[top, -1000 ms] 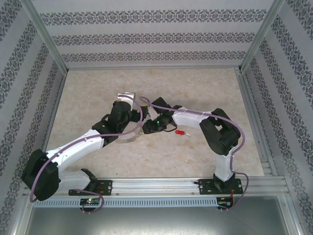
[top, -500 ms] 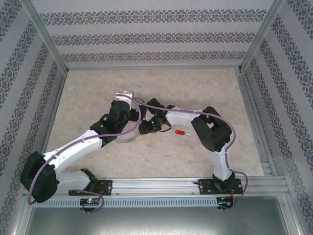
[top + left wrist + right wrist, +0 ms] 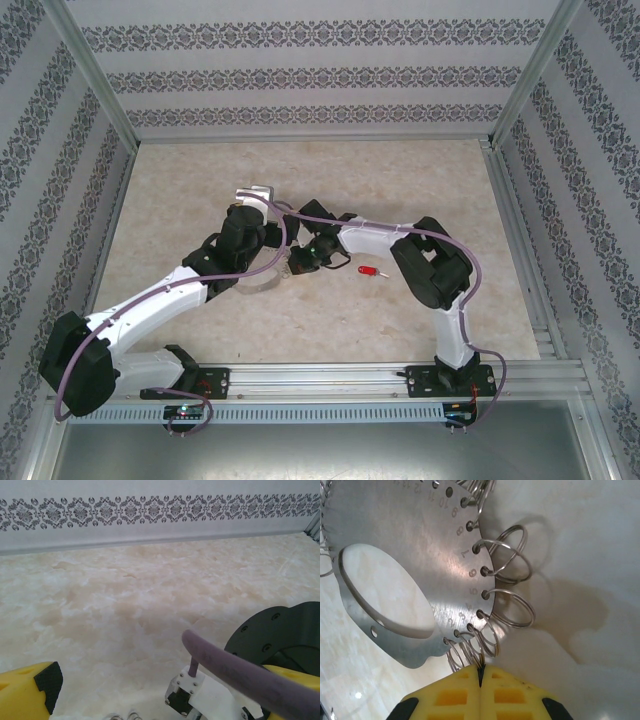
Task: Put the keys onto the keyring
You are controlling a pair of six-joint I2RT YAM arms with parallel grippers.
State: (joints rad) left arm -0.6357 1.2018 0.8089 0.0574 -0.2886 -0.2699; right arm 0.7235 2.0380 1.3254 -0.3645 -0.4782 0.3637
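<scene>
A cream marbled tabletop (image 3: 200, 170) sits inside walls of grey-patterned wallpaper (image 3: 320, 75). An aluminium rail (image 3: 330, 375) along its near edge carries both arm bases. The tiny key with a bright red plastic head (image 3: 372, 271) lies flat on the tabletop right of centre. It is on the near side of the right arm's white forearm (image 3: 375, 238) and touches nothing. The right wrist stands between it and the keyring.

The large flat silver-grey metal keyring (image 3: 415, 545) has an oval opening and numbered holes along its rim. It sits left of the key, near the middle of the tabletop. Thin wire split rings (image 3: 512, 607) hang through the holes. From overhead, both arms cover most of it.

The right arm rises from its base, folds at a black elbow right of the key and reaches left. The right end effector (image 3: 480, 672) has its yellow fingers pressed fully together. The smallest wire rings at the keyring's rim run into the seam between them, so it grips the keyring there.

The left arm stretches from the near left toward the centre, and the left end effector (image 3: 256, 194) points far, roughly level. One yellow finger (image 3: 22, 692) with a black pad sits in the lower left corner of its wrist view, so the fingers stand wide apart and hold nothing. The right arm's black joint (image 3: 280, 630) and purple cable (image 3: 235, 672) cross the right of that view.
</scene>
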